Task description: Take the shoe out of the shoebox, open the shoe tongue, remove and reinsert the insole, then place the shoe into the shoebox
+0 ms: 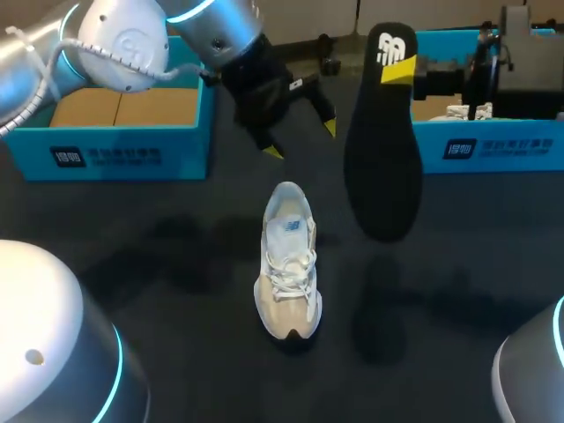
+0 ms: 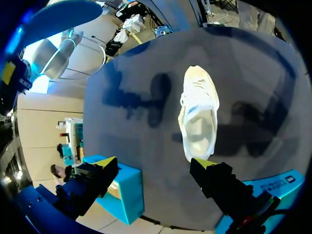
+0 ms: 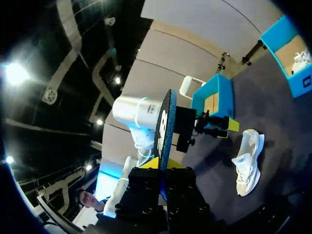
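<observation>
The dark bench (image 1: 176, 264) carries everything. Our left arm (image 1: 132, 40) comes in over the far left corner, and our right arm (image 1: 515, 66) over the far right.

Two blue shoeboxes stand along the far edge, well apart. The left shoebox (image 1: 115, 145) shows brown cardboard inside. The right shoebox (image 1: 493, 145) holds something white that we cannot make out. Each front wall bears a darker blue patch with white print.

The black insole (image 1: 383, 167) hangs upright in the air, just right of the shoe and not touching it. Its heel end is up, and a white logo (image 1: 394, 46) is printed there. The right fingers (image 1: 398, 70) are clamped on that end. In the right wrist view the insole (image 3: 165, 122) stands edge-on between the right fingers (image 3: 158, 163).

The white and beige shoe (image 1: 288, 264) stands on its sole in the middle of the bench, outside both boxes. Its toe points towards us, and a small marked label sits on the tongue.

The left fingers (image 1: 273, 150) are spread apart and hold nothing. They hover beyond the heel of the shoe. In the left wrist view the shoe (image 2: 199, 112) lies ahead of the left fingers (image 2: 105, 163), its opening nearest them.
</observation>
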Robot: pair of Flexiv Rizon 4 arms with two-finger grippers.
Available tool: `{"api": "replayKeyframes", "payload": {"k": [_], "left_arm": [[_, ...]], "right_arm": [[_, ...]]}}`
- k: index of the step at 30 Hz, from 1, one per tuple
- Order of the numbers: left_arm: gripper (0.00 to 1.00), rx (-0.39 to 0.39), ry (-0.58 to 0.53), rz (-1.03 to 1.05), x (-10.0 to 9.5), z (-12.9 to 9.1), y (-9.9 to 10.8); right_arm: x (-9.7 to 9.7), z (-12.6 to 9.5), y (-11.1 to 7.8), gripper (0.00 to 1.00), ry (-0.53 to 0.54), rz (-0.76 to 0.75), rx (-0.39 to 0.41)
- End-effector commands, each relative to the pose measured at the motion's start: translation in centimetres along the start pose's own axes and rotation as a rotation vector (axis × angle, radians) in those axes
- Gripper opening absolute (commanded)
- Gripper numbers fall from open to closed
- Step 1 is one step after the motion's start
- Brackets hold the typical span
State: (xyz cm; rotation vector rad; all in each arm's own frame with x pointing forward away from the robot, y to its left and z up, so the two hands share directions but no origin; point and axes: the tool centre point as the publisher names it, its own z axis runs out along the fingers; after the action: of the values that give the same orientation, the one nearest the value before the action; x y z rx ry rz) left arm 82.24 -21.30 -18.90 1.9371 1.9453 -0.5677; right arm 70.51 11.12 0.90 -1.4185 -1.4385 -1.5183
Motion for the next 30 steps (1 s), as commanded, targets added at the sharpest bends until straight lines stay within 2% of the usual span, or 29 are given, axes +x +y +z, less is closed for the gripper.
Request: {"api": "replayKeyframes", "payload": {"k": [1,9,12,14,16,20,25,30], "left_arm": [[1.0,-0.002,-0.018,0.003,0.3,0.1,-0.1],[1.0,-0.002,-0.018,0.003,0.3,0.1,-0.1],[1.0,-0.001,-0.126,-0.03,1.5,-0.6,-0.2],[1.0,-0.012,-0.149,-0.033,1.6,-0.8,-0.1],[1.0,-0.02,-0.243,-0.027,2.7,-2.0,0.4],[1.0,-0.038,-0.304,-0.006,3.6,-3.3,0.9],[1.0,-0.074,-0.393,0.028,4.0,-5.1,1.4],[1.0,-0.108,-0.485,0.079,3.2,-6.6,1.5]], "right_arm": [[-0.9,1.1,2.3,0.0,-0.023,0.057,0.065],[-3.1,1.4,4.3,0.0,-0.053,0.171,0.101],[-4.0,1.7,4.9,0.0,-0.062,0.206,0.111],[-4.2,1.8,5.1,0.0,-0.06,0.216,0.112],[-5.2,1.9,5.6,0.0,-0.069,0.256,0.117],[-6.3,2.0,6.0,0.0,-0.072,0.304,0.137],[-7.3,2.3,6.4,0.0,-0.08,0.372,0.152],[-8.5,3.2,6.7,0.0,-0.065,0.458,0.144]]}}
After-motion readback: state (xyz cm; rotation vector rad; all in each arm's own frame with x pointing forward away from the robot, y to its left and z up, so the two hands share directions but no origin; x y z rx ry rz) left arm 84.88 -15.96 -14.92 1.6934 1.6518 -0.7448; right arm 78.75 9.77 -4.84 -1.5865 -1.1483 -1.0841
